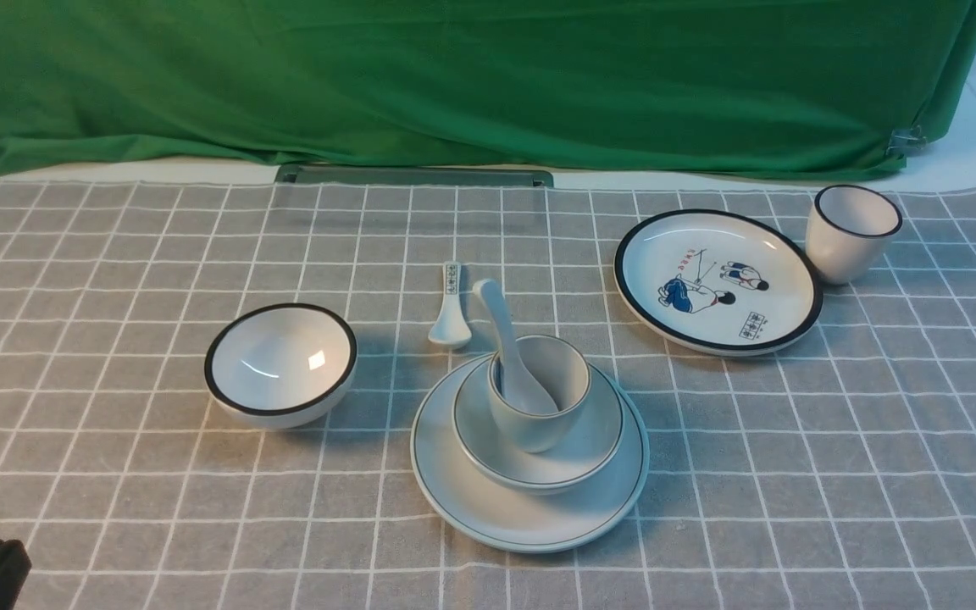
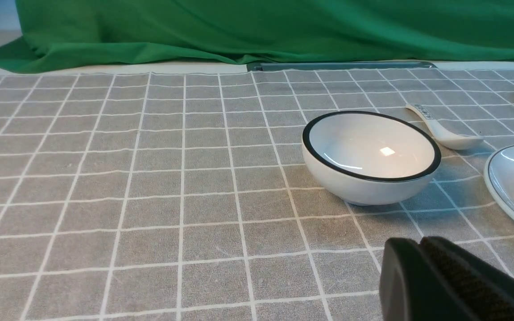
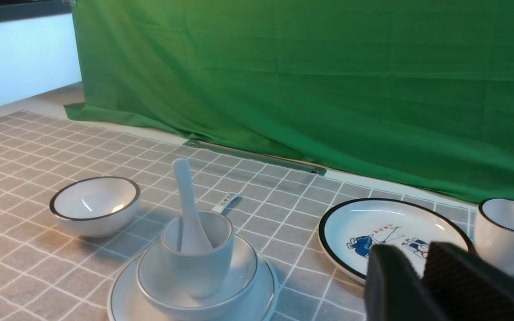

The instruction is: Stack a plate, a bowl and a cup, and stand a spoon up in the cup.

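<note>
You see the desk [image 1: 115, 525] covered with a grey checked cloth that runs back to a green curtain [image 1: 488, 76]. A wide open stretch of cloth lies on the left side of the desk, and another along the near right.

The plate [image 1: 471, 500] sits near the middle of the desk, toward the near edge. The bowl [image 1: 577, 462] rests inside the plate, and the cup [image 1: 539, 424] stands upright inside the bowl. The spoon [image 1: 507, 347] stands in the cup with its scoop down in the cup and its handle leaning up and back over the far-left part of the rim.

Just behind the plate, a small patterned spoon [image 1: 450, 309] lies flat on the cloth. A black-rimmed bowl [image 1: 281, 366] sits to the left of the stack, apart from it and holding nothing. A cartoon plate [image 1: 717, 280] lies to the far right, and a black-rimmed cup [image 1: 851, 233] stands upright just beside its far right edge, holding nothing.

The left end effector [image 2: 422, 254] hangs low over the near-left cloth, its fingers pressed together with nothing between them. The right end effector [image 3: 422, 267] sits on the near right side with its fingers partly open and holding nothing. Both stand well apart from the stack.
</note>
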